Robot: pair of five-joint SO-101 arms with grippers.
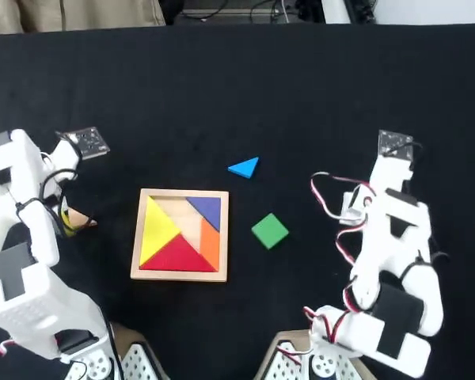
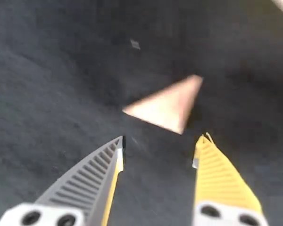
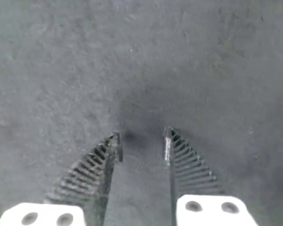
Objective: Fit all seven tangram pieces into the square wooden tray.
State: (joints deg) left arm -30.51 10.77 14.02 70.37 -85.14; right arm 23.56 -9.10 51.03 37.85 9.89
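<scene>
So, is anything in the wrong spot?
Yes. Three pieces lie outside the tray: a blue triangle and a green square on its right side, and a pale triangle by the left gripper. The tray has a bare gap.

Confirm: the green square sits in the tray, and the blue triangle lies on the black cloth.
Wrong: the high view shows the green square lying on the cloth beside the tray, not in it. The blue triangle does lie on the cloth.

Black cloth table [image 1: 245, 87]; cables [image 1: 222, 11] beyond far edge.
</scene>
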